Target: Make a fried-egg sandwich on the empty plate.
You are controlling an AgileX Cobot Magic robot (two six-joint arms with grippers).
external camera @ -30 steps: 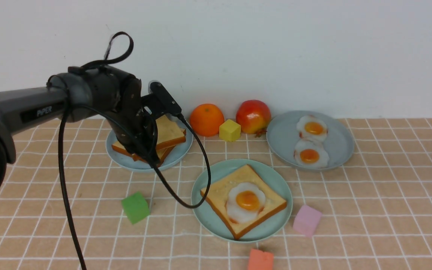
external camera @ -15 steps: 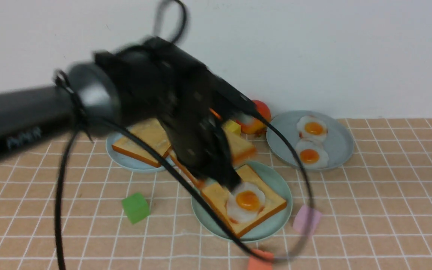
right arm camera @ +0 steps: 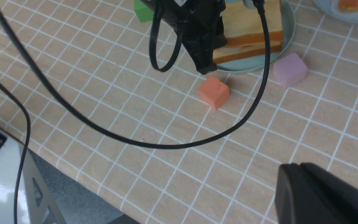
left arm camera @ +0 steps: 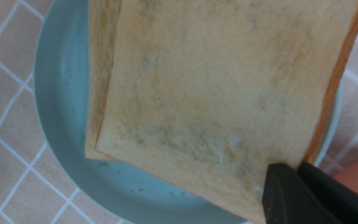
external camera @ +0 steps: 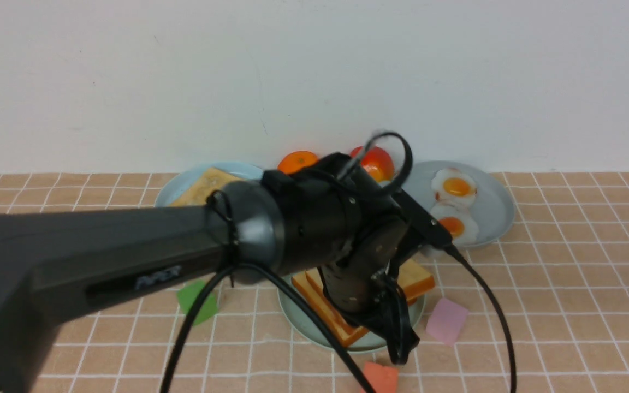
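- pinching a corner of the upper toast slice [left arm camera: 213,77] in the left jaws, closed down on its thickness, with the dark left fingers [left arm camera: 277,183] at the robot-side part of the round mint-green plate [left arm camera: 50,109].
- reaching outward from that grip, away from the robot and over the plate; being square, offering no long axis, only a diagonal running roughly forward from the held corner.
- lying within the left arm's [external camera: 183,240] reach, much nearer to it than to the right jaws, seen closed together, with nothing held between the right fingers [right arm camera: 291,189].
- looking golden and faintly mottled on its broad face, with a darker orange-brown crust; overlapping the lower toast slice [external camera: 322,314] a little out of line, leaving a strip of it uncovered.
- showing a pale sliver [right arm camera: 230,49] between the slices, probably the fried egg, otherwise hidden.
- seeming nearly finished: likely needing only a slight lowering, then a gentle opening of the left jaws; risking a dragged or skewed top slice if pulled sideways.
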